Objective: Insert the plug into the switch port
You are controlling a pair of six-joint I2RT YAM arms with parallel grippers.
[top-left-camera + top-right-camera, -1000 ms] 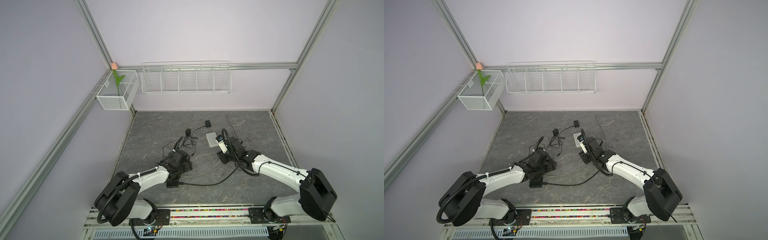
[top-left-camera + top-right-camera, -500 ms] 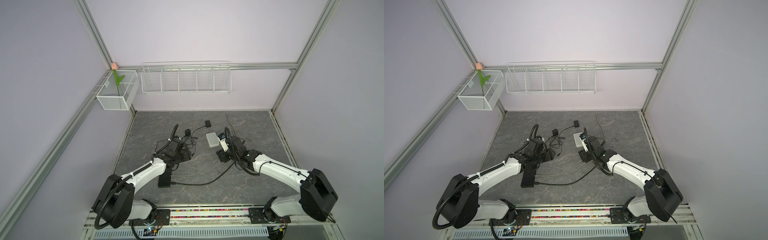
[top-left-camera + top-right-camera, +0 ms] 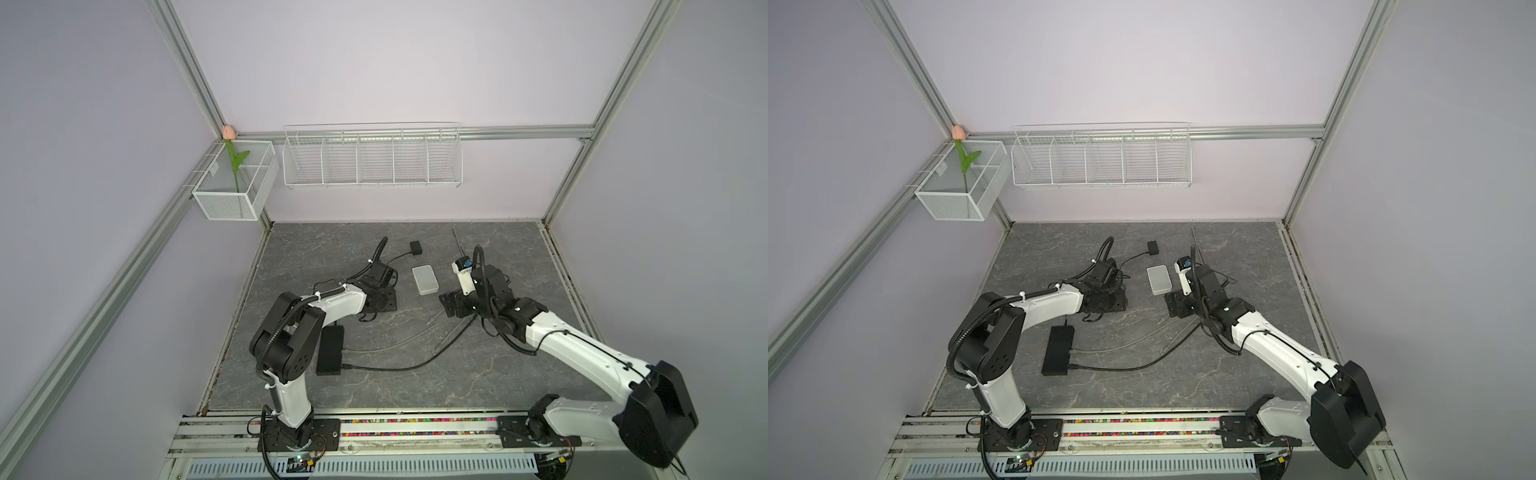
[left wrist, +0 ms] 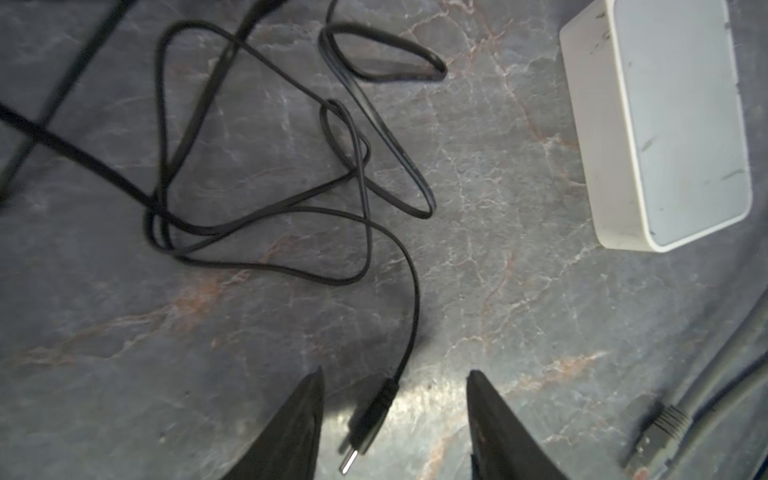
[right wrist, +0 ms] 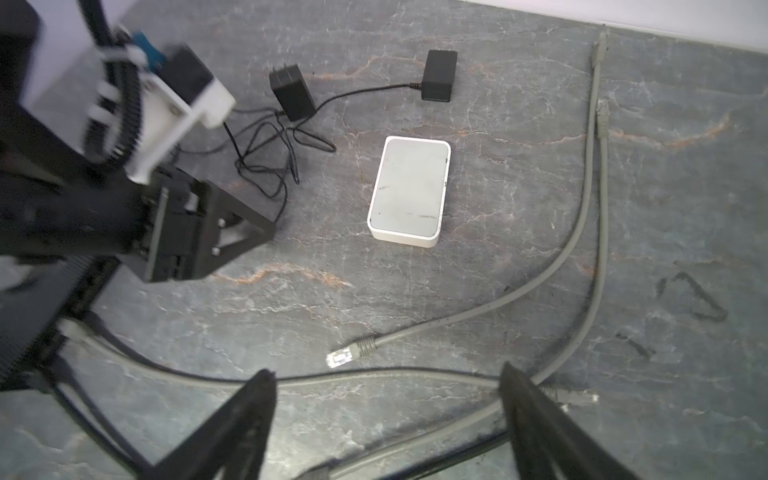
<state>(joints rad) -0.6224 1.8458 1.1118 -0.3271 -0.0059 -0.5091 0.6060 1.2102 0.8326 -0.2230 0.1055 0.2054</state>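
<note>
A black barrel plug (image 4: 369, 420) on a thin black cord lies on the grey stone table. It sits between the fingers of my left gripper (image 4: 395, 374), which is open, and neither finger touches it. In both top views the left gripper (image 3: 380, 305) (image 3: 1106, 303) is low over the tangled cord, left of the white switch (image 3: 425, 279) (image 3: 1159, 279). The switch (image 4: 681, 124) (image 5: 409, 191) lies flat and its ports are hidden. My right gripper (image 5: 386, 370) (image 3: 455, 307) (image 3: 1177, 307) hangs wide open over grey network cables, holding nothing, just right of the switch.
A long black box (image 3: 330, 351) (image 3: 1057, 351) with a grey and a black cable plugged in lies at the front left. A loose grey network plug (image 5: 347, 353) lies ahead of the right gripper. Two black power adapters (image 5: 438, 75) (image 5: 291, 93) sit behind the switch. Wire baskets (image 3: 372, 156) hang on the back wall.
My left arm has swung away from the black box, out and towards the switch, down over the plug, and its jaws have narrowed a little. The right jaws have opened wider.
</note>
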